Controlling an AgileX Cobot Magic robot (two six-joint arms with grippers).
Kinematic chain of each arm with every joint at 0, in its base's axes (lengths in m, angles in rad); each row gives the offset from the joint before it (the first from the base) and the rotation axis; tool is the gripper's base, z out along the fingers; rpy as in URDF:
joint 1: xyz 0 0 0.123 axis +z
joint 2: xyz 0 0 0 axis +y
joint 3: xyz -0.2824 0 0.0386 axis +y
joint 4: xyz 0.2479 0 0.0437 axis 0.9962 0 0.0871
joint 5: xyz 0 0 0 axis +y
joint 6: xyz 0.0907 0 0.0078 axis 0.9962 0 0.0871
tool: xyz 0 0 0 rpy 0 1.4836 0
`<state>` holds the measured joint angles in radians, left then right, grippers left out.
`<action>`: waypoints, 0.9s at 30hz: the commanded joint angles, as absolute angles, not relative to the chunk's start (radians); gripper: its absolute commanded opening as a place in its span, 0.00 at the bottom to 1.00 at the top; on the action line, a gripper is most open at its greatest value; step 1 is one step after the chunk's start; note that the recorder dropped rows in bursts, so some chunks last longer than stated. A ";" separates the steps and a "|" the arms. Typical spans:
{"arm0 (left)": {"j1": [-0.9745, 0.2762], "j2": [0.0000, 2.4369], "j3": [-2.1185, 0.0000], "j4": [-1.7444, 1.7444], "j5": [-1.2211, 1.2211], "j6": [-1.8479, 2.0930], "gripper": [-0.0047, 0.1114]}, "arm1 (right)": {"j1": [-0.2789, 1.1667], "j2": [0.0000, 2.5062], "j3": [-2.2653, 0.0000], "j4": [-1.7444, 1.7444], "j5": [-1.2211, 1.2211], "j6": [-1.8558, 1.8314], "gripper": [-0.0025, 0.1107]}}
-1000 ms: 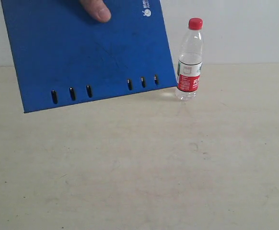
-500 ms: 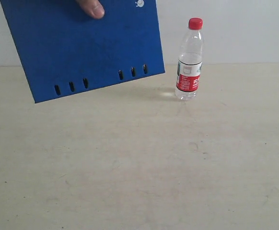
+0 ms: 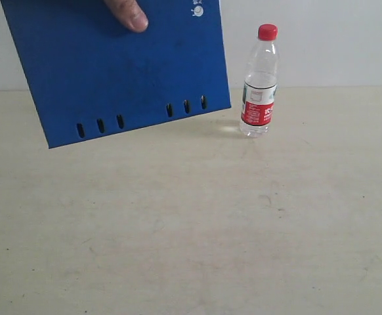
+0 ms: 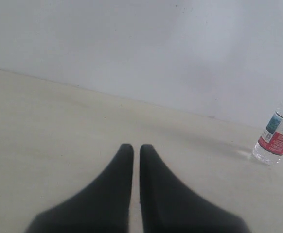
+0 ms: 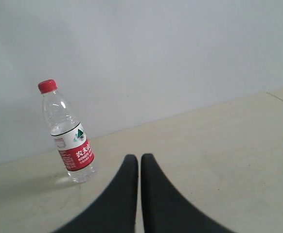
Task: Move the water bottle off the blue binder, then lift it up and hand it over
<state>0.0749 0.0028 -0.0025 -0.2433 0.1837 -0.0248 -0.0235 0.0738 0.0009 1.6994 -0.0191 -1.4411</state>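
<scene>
The water bottle (image 3: 260,82) stands upright on the beige table, clear with a red cap and red-and-white label; it also shows in the right wrist view (image 5: 68,133) and at the edge of the left wrist view (image 4: 276,138). The blue binder (image 3: 119,65) is held tilted in the air at the upper left by a human hand whose finger (image 3: 128,13) presses its face; its slot holes run along the lower edge. My left gripper (image 4: 136,148) and right gripper (image 5: 139,158) are shut on nothing, both far from the bottle. Neither gripper appears in the exterior view.
A bare beige table (image 3: 191,223) stretches across the scene, with a white wall (image 3: 322,39) behind it. The binder hangs above the table's far left part.
The hand-held binder rose and shifted left, then dipped slightly and moved a little right. The bottle has stayed put.
</scene>
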 commanded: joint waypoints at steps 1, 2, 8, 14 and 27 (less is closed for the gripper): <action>0.076 0.000 0.000 -0.255 0.185 -0.033 0.08 | -0.027 0.079 0.000 1.698 -0.014 -1.439 0.02; 0.076 0.000 0.000 -0.255 0.185 -0.033 0.08 | -0.025 0.079 0.000 1.698 -0.016 -1.439 0.02; 0.076 0.000 0.000 -0.253 0.185 -0.033 0.08 | -0.029 0.000 0.000 1.698 -0.016 -1.437 0.02; 0.076 0.000 0.000 -0.251 0.186 -0.033 0.08 | -0.020 0.000 0.000 1.688 0.070 -1.437 0.02; 0.076 0.000 0.000 -0.251 0.184 -0.033 0.08 | -0.020 0.000 -0.062 0.694 0.288 -1.445 0.02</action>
